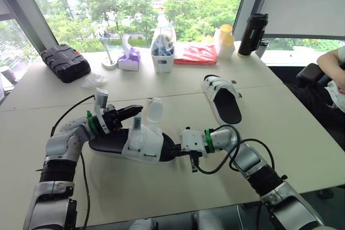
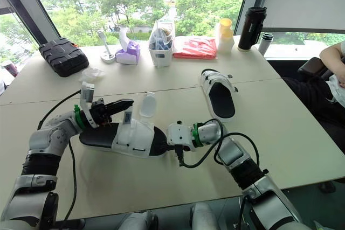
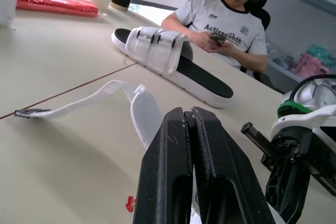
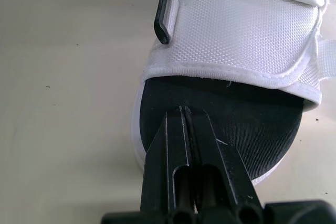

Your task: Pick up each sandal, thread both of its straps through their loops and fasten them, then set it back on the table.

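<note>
The near sandal (image 1: 135, 143) lies flat on the table (image 1: 280, 133) between the two grippers, one white strap (image 3: 105, 90) flopped out loose on the tabletop and a black loop (image 4: 165, 11) on its upper standing empty. The left gripper (image 1: 137, 110) hovers over it and the right gripper (image 4: 185, 109) rests its tip on the black footbed, each with fingers pressed together and nothing visibly between them. The far sandal (image 1: 222, 99), well apart, looks fastened across, so I judge the job about half done: this one's threading, fastening and setting down are left.

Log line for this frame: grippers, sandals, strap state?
left gripper: shut, over near sandal | right gripper: shut, at its toe | one strap loose | far sandal: on table
</note>
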You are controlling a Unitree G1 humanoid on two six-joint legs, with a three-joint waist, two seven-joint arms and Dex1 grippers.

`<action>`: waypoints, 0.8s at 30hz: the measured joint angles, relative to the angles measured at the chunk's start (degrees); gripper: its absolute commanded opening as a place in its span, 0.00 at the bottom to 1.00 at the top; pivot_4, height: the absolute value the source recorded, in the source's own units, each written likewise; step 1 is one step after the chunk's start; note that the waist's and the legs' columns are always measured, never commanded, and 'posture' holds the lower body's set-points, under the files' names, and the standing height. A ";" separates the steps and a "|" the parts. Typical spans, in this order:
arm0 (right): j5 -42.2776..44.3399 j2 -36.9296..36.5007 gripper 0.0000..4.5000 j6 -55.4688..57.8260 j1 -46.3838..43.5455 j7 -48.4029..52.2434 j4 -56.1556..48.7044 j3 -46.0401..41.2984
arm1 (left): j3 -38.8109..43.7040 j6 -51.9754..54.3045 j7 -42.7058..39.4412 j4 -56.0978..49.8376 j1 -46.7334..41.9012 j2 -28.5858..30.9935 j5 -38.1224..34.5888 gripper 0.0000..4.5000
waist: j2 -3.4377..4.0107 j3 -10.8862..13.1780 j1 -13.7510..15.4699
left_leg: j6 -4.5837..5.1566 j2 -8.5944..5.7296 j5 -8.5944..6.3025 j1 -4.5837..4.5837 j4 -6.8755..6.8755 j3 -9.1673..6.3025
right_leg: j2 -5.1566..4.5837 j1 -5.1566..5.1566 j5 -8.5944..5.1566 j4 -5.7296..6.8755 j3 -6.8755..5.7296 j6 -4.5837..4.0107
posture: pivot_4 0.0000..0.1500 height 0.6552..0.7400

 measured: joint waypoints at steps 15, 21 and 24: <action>-0.01 -0.12 0.00 0.04 0.18 0.01 -0.33 0.06 | -3.60 -2.74 0.02 7.55 -2.27 -2.44 6.54 0.55 | -0.01 -0.01 0.10 | 0.00 -0.06 0.00 0.02 0.00 0.00 | 0.01 0.02 0.00 0.00 0.00 0.01 | 1.00 1.00; -0.01 -0.19 0.00 0.07 0.26 0.01 -0.43 0.05 | -6.66 -8.46 -0.07 10.02 -2.65 -2.01 12.09 0.99 | -0.01 -0.02 0.13 | 0.00 -0.07 0.00 0.02 -0.01 0.00 | 0.00 0.03 0.00 -0.03 0.00 0.01 | 1.00 1.00; -0.01 -0.18 0.00 0.09 0.26 -0.01 -0.44 0.07 | -7.25 -9.82 0.21 10.78 -3.32 -2.00 13.25 0.99 | 0.00 -0.03 0.15 | 0.00 -0.06 0.00 0.02 -0.01 0.00 | 0.00 0.04 0.00 -0.02 0.00 0.01 | 1.00 1.00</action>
